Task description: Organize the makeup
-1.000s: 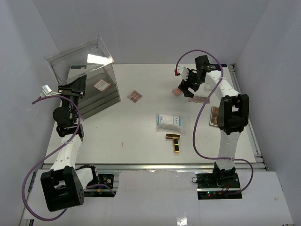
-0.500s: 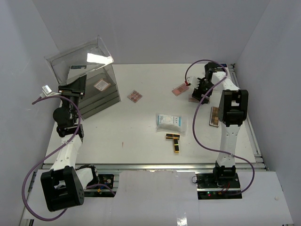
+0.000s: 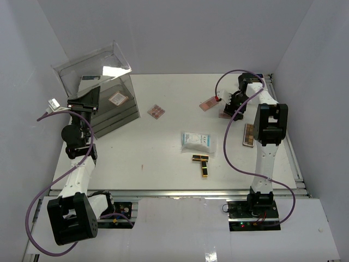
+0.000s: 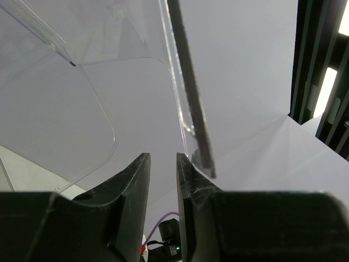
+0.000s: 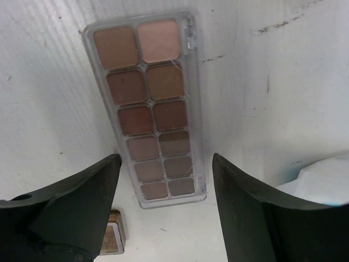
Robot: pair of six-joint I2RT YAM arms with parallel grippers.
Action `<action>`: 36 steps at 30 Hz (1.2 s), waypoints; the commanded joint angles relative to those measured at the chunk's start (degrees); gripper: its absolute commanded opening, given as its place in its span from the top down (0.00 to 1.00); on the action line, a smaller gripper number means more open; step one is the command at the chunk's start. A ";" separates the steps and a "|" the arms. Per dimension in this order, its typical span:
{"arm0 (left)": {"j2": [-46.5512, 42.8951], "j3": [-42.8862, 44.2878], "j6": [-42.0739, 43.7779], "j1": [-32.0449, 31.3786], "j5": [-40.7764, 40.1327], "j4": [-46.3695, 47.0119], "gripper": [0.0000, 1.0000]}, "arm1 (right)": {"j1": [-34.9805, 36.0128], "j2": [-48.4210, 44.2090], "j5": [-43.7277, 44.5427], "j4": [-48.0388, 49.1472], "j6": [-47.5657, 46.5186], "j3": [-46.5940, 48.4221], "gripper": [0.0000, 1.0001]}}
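Observation:
In the right wrist view a long clear eyeshadow palette [image 5: 148, 106] with brown and pink pans lies flat on the white table. My right gripper [image 5: 166, 159] is open, with one finger on each side of the palette's near end and neither touching it. From above, that gripper [image 3: 231, 107] is at the back right, over the long palette [image 3: 224, 115]. A pink palette [image 3: 207, 103], a square palette [image 3: 156, 111], a second long palette [image 3: 248, 135], a white-blue sachet [image 3: 196, 141] and black-and-gold lipstick tubes [image 3: 202, 164] lie on the table. My left gripper [image 4: 161, 164] is slightly open with nothing between its fingers.
The big clear box [image 3: 109, 106] stands at the back left with its lid [image 3: 92, 65] raised. A square palette [image 3: 117, 98] lies inside it. The lid's edge [image 4: 188, 87] runs down beside my left gripper's right finger. A small brown-gold item [image 5: 112, 237] and white plastic [image 5: 322, 180] flank the right gripper.
My right arm has swung right, away from the pink palette, and now sits over the long palette with its fingers a little closer together. The left arm has not moved.

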 commanded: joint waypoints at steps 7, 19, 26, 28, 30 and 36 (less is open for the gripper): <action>-1.19 -0.26 -0.52 0.49 0.75 2.40 0.63 | -0.32 -2.09 -7.58 -3.25 -0.12 1.30 0.68; -1.47 0.35 -1.39 0.40 0.31 2.57 0.63 | 20.50 -27.63 -10.24 8.73 3.33 -11.96 0.80; -2.50 0.00 -1.02 0.46 -0.31 1.68 0.63 | 43.12 -26.84 -6.27 10.56 0.42 -3.61 0.81; -2.73 0.07 -0.82 0.42 -0.51 1.22 0.63 | 48.11 -25.48 -4.59 14.95 0.36 -2.72 0.81; -3.00 0.38 -0.55 0.52 -0.57 0.68 0.63 | 52.11 -23.74 -1.57 21.47 0.49 -2.56 0.81; -3.65 1.40 0.01 0.52 -0.42 -0.52 0.63 | 56.51 -15.86 5.58 37.93 2.15 0.52 0.81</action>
